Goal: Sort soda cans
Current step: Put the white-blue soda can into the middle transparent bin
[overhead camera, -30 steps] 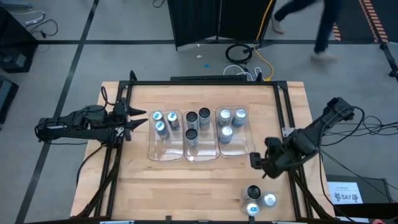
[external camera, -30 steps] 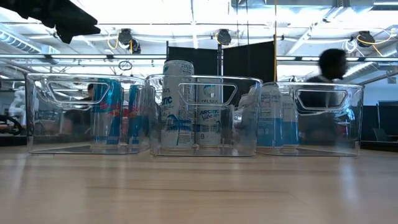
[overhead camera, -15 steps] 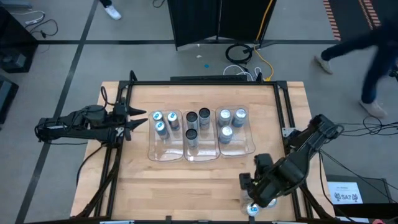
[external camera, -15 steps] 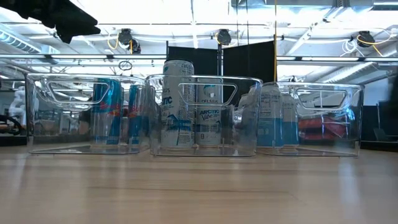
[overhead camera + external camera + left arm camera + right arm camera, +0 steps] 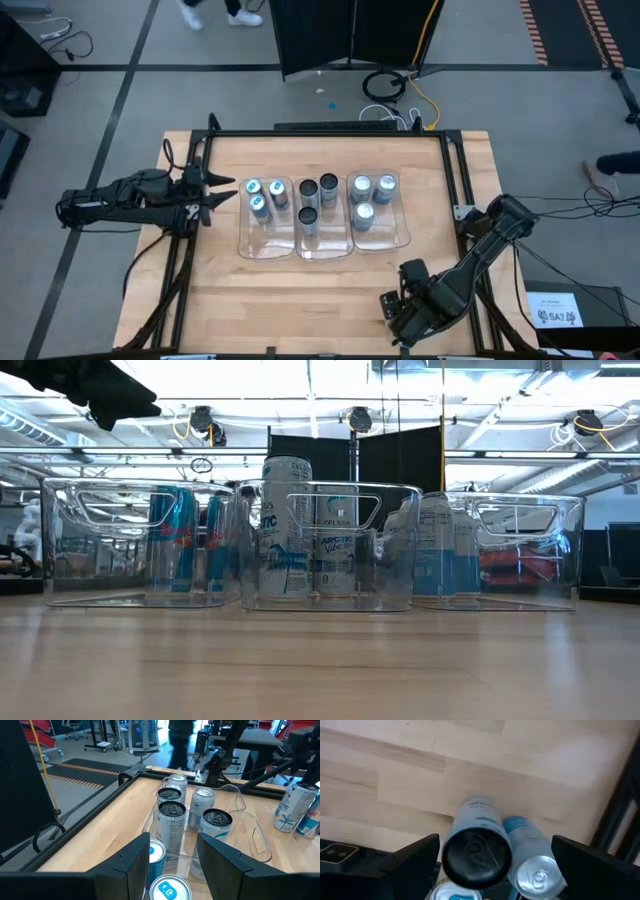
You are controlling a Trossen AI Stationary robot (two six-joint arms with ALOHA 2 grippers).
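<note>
The light wooden counter (image 5: 220, 290) carries three clear plastic trays (image 5: 322, 245) with sorted soda cans (image 5: 308, 216). The right gripper (image 5: 495, 865) hangs wide open above a black-topped can (image 5: 477, 853); the left gripper (image 5: 172, 855), half open, holds nothing.

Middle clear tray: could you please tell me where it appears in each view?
High view: the middle clear tray sits at the table's centre, between two others.
Low view: centre of the picture, the middle of three.
Left wrist view: the second tray out from the camera.
Right wrist view: not in it.
Shared landmark: the three dark-topped cans standing inside it.
</note>
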